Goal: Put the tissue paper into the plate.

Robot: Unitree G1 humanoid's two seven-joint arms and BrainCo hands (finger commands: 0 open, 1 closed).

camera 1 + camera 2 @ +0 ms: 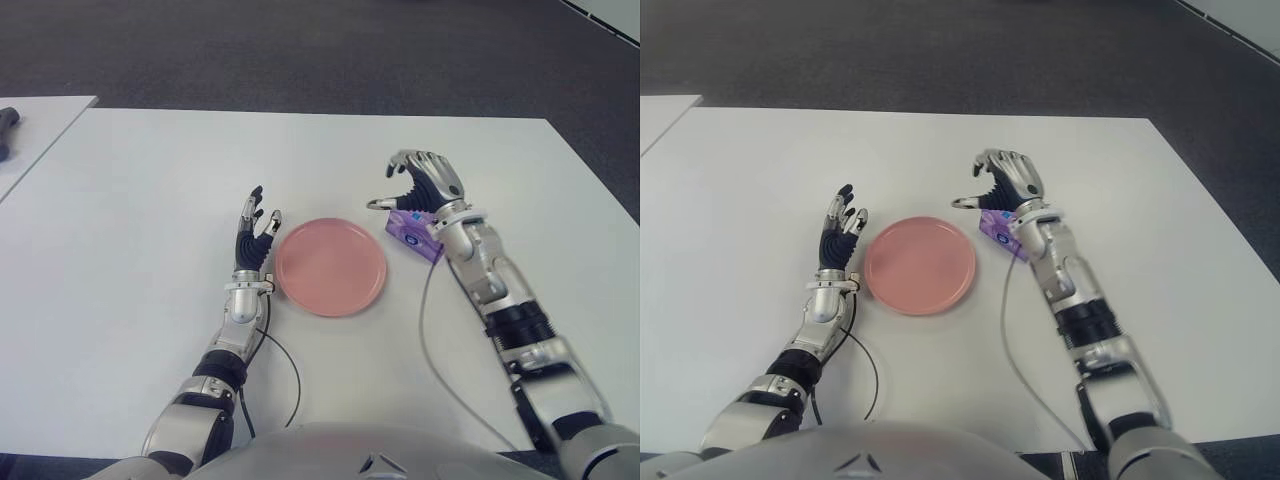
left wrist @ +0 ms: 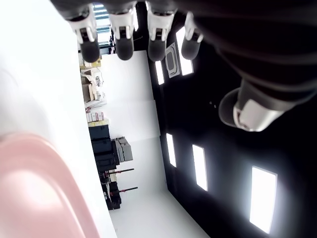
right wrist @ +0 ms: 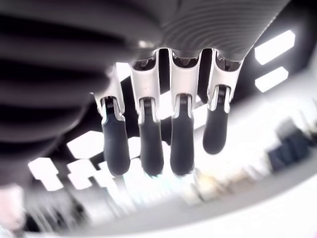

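At the far left, a second table (image 1: 40, 125) stands apart from the main table (image 1: 140, 200), with a dark object (image 1: 8, 130) on it. The left hand (image 1: 252, 235) shows just left of the plate (image 1: 331, 266), its 4 fingers straight and spread, holding nothing. The pink plate sits near the table's middle, empty. Just right of the plate lies the tissue pack (image 1: 414, 229), purple, its long axis running from far-left to near-right, its near end angled away from the plate. The right hand (image 1: 425, 183) hovers over the pack's far end, fingers loosely arched, thumb out toward the plate; its wrist view shows 4 extended fingers (image 3: 181, 148) with nothing between them. Whether it touches the pack cannot be told. Bare tabletop lies open to the right of the pack, and beyond both hands up to the far edge.
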